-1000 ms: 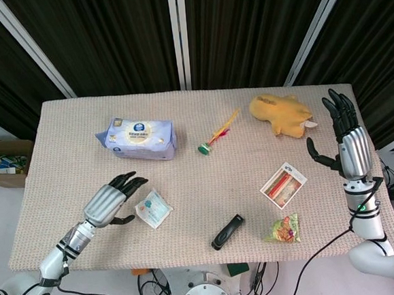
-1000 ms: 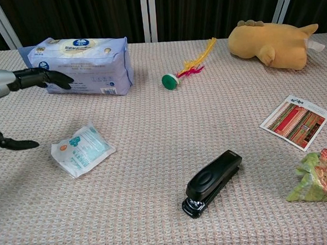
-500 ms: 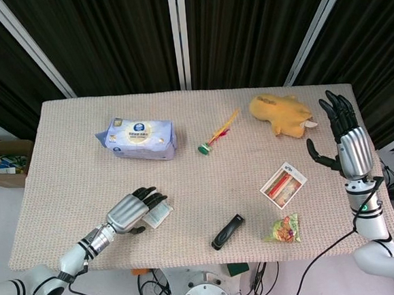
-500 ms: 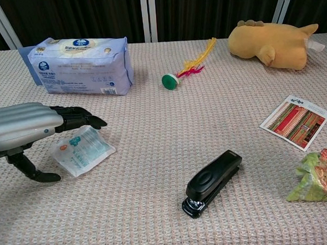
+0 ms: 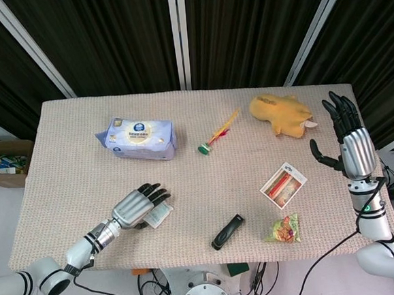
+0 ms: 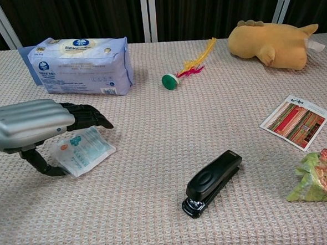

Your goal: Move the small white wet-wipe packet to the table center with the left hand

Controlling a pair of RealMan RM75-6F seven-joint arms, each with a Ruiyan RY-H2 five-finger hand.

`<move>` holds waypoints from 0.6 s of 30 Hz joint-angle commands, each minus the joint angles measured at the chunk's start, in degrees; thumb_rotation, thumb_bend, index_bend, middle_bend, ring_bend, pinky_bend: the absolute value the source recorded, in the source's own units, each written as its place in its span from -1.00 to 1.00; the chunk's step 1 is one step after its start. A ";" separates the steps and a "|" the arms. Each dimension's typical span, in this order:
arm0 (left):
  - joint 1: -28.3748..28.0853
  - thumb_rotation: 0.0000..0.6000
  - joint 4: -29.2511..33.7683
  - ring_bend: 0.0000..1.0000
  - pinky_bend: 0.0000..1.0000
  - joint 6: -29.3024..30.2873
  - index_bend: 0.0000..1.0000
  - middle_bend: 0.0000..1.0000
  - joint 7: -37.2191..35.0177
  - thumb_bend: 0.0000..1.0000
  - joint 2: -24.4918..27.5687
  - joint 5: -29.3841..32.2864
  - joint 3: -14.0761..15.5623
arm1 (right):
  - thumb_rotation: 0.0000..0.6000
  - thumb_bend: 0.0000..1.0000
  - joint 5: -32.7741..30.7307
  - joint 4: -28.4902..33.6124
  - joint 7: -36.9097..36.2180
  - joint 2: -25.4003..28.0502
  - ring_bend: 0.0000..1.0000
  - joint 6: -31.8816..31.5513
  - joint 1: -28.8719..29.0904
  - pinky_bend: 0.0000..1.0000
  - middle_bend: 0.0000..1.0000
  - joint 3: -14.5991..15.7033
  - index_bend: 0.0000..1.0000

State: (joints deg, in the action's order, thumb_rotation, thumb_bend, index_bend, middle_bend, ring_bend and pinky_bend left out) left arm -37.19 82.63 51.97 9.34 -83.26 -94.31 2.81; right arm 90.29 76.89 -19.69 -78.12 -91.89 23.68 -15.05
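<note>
Down and forward came the left hand (image 6: 33,126) over that last second: from hovering just left of the small white wet-wipe packet (image 6: 85,151), it swung in until its palm hung over the packet's left half and its dark fingers (image 6: 88,117) reached past the packet's far edge. The packet itself had not shifted. It lay flat on the woven table cover (image 5: 206,181), well in front of the big blue-and-white tissue pack (image 5: 140,137) and well to the left of the black stapler (image 5: 227,231).

Was it gripped yet? From the chest view the fingers looked extended and spread above the packet while the thumb (image 6: 41,165) curled down at its near-left corner, touching or almost touching, so I read the hand as released, nothing pinched. The head view hid most of the packet (image 5: 159,216) under the hand (image 5: 137,207), so contact there could not be told.

So, judging the score: the reach was done, the grasp not yet closed, and the lift, the carry rightward away from the tissue pack's side toward mid-table, and the set-down all remained.

Over on the far side, the right hand (image 5: 350,139) stood upright, fingers spread, holding nothing, well away from the tissue pack.
</note>
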 commanded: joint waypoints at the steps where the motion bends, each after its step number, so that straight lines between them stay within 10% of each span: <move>1: -0.22 1.00 0.06 -0.89 -0.67 -0.30 -0.64 -0.77 0.58 -0.62 -0.22 0.45 0.17 | 1.00 -0.14 -0.22 -0.08 -0.18 0.09 -1.00 -0.03 -0.07 -1.00 -1.00 -0.06 -1.00; 18: 0.73 1.00 -0.76 -0.30 -0.33 4.19 0.00 0.04 0.66 -0.35 -1.42 -0.04 0.67 | 1.00 -0.14 -1.13 -1.28 -0.65 -0.16 -1.00 -0.05 -0.39 -0.99 -1.00 0.08 -1.00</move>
State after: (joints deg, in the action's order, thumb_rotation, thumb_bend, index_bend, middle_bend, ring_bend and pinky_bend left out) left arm -36.53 82.02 55.96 10.18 -84.55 -94.20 3.42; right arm 89.18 75.61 -20.35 -78.27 -91.94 23.29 -14.96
